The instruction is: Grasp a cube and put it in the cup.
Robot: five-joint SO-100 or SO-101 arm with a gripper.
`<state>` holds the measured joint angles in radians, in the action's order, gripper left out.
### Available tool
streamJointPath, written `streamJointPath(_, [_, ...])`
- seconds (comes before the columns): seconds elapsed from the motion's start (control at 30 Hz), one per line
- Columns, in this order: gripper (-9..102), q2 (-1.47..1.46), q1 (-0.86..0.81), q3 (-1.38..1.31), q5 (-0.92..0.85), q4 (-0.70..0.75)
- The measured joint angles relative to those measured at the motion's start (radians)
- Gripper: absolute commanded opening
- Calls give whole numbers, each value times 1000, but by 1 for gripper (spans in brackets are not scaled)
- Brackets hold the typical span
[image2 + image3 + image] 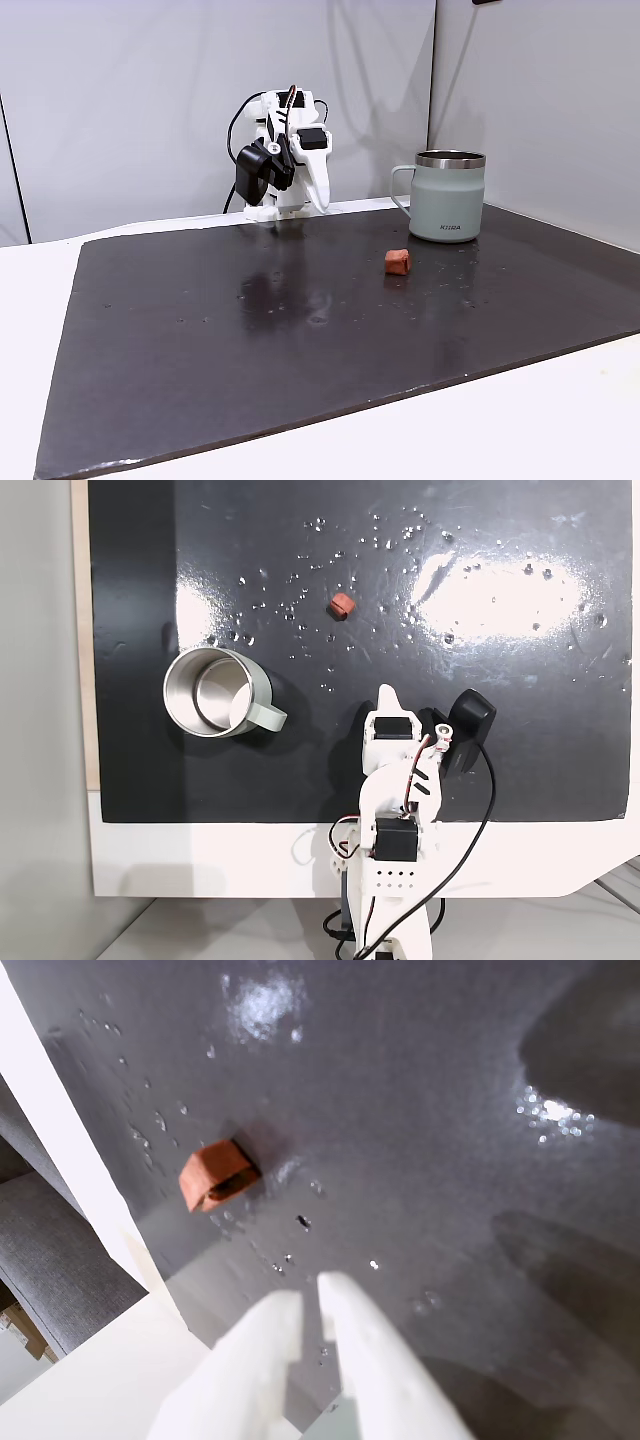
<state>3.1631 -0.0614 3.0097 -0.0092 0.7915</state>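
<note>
white tool (310, 1300) fingers nearly together, empty | tiny reddish-brown cube (215, 1175) far-left in wrist view | grey-green steel-rimmed cup (215, 692) hollow seen from above

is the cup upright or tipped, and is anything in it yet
Upright and empty. The cup stands on its base on the mat, steel rim up; from above its bare steel inside shows, while the cube lies on the mat.

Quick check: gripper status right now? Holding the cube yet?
Gripper: jaws nearly shut with a thin gap, holding nothing. The cube lies on the mat, ahead of the fingertips, untouched.
</note>
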Motion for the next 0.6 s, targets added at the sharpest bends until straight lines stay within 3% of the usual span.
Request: streamJointPath(0.6, [0, 0, 5, 0, 8, 0])
